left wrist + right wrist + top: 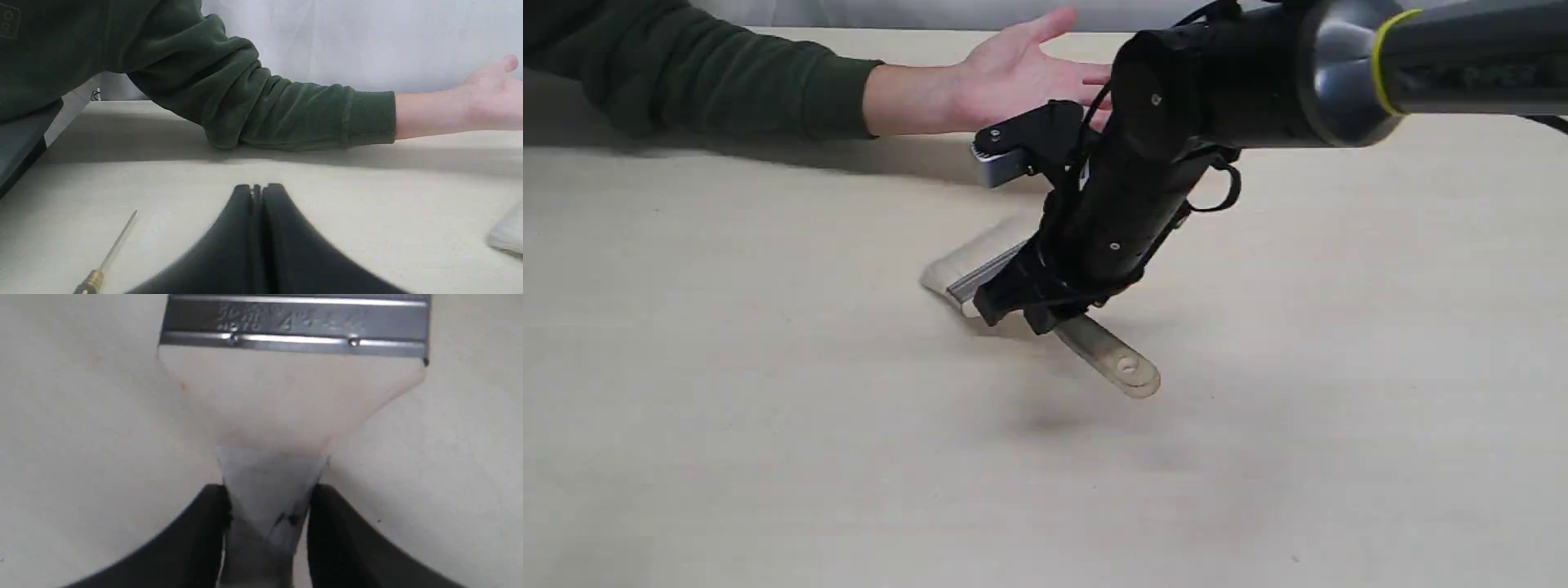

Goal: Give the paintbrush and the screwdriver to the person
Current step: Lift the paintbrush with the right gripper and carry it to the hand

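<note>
The paintbrush [1107, 355] sits mid-table with my right gripper [1021, 314] shut on its plastic handle. The holed handle end hangs above its shadow, and the pale bristles [960, 265] are low by the tabletop. In the right wrist view the handle [286, 396] runs between my gripper [267, 498] and the silver band [294, 322]. The person's hand [1013, 73] lies open, palm up, just behind the arm. In the left wrist view my left gripper [257, 190] is shut on nothing. Beside it lies the screwdriver [110, 253], its black handle cut off. The sleeve [286, 110] crosses behind.
The pale wooden table [727, 408] stretches wide around the brush. The person's dark green forearm [727, 82] rests along the far edge on the left. The bulky black right arm [1217, 82] reaches in from the right, above the table. A white wall [367, 36] stands behind.
</note>
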